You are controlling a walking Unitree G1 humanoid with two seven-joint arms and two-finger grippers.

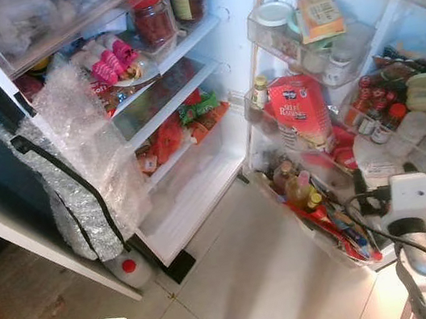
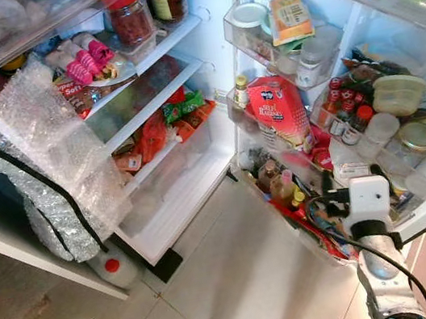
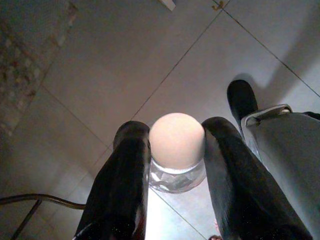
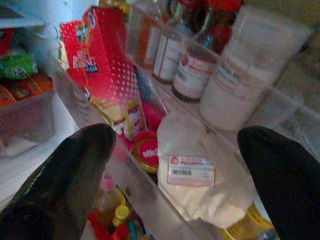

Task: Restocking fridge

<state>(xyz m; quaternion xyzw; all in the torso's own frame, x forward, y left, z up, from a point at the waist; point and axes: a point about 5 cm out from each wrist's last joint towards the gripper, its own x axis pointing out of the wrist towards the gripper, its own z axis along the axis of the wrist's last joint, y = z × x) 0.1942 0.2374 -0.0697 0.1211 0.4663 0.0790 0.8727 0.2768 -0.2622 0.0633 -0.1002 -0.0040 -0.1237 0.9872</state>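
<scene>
Left jaws clamp a jar (image 3: 177,150); red box (image 4: 107,75) reads perhaps "Raising".

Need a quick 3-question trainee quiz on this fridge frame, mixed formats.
1. True or false: the left end effector is empty.
2. The right end effector is: A) shut on a bottle B) open, facing the door shelf C) on the floor.
3. Fill in: the red box stands in the fridge ____.

Key: 1 false, it grips a small jar with a pale lid. 2 B. 3 door.
</scene>
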